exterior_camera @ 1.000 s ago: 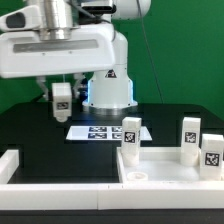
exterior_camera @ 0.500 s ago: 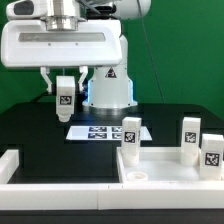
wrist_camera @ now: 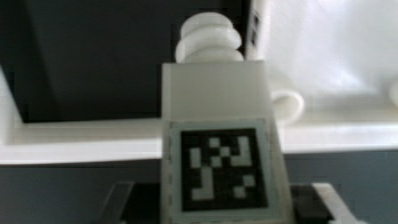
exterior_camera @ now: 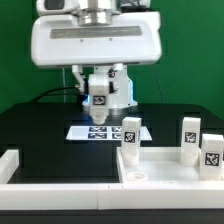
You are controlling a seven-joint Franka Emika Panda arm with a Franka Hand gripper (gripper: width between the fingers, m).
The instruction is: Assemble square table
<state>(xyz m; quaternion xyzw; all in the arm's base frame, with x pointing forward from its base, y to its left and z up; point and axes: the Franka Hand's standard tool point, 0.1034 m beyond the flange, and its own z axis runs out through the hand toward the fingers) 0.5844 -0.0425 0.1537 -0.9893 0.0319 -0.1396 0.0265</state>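
My gripper is shut on a short white tagged leg and holds it in the air above the marker board. In the wrist view the leg fills the middle, its screw tip pointing away from the camera, with my gripper clamped on its sides. The white square table top lies at the exterior view's right with three tagged legs standing on it: one at its far-left corner and two at the right. The held leg hangs left of and behind the top.
A long low white rail runs along the front of the black table, with a raised end at the exterior view's left. The robot's base stands behind the marker board. A green wall closes the back.
The arm has carried the leg toward the exterior view's right and a little higher, from left of the robot's base to above the marker board. The grip stays the same.
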